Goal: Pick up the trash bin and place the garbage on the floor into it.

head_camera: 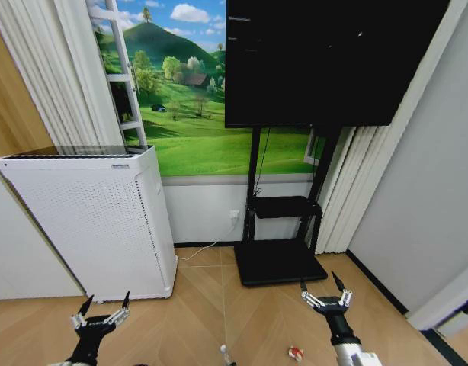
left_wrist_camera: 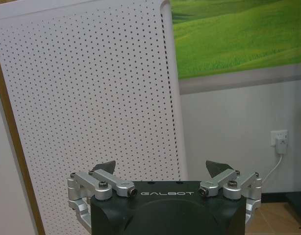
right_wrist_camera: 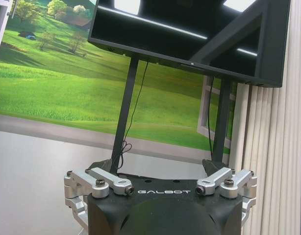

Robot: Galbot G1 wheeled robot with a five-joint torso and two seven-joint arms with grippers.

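A tall white perforated appliance point(head_camera: 93, 221) is standing on the herringbone wooden floor point(head_camera: 219, 313), against a wall carrying a green meadow-and-sky mural point(head_camera: 184, 84). Beside it, a large black screen point(head_camera: 325, 61) is sitting on a black metal stand point(head_camera: 283, 229). Pale pleated curtains point(head_camera: 62, 69) are hanging at left, and a white cable is running from a wall socket point(head_camera: 234, 216).

you've got two bits of garbage down on the wooden floor right at the lower edge of your head view: a small clear bottle point(head_camera: 224, 354), and a crumpled red-and-white wrapper point(head_camera: 296, 353) well apart from it.
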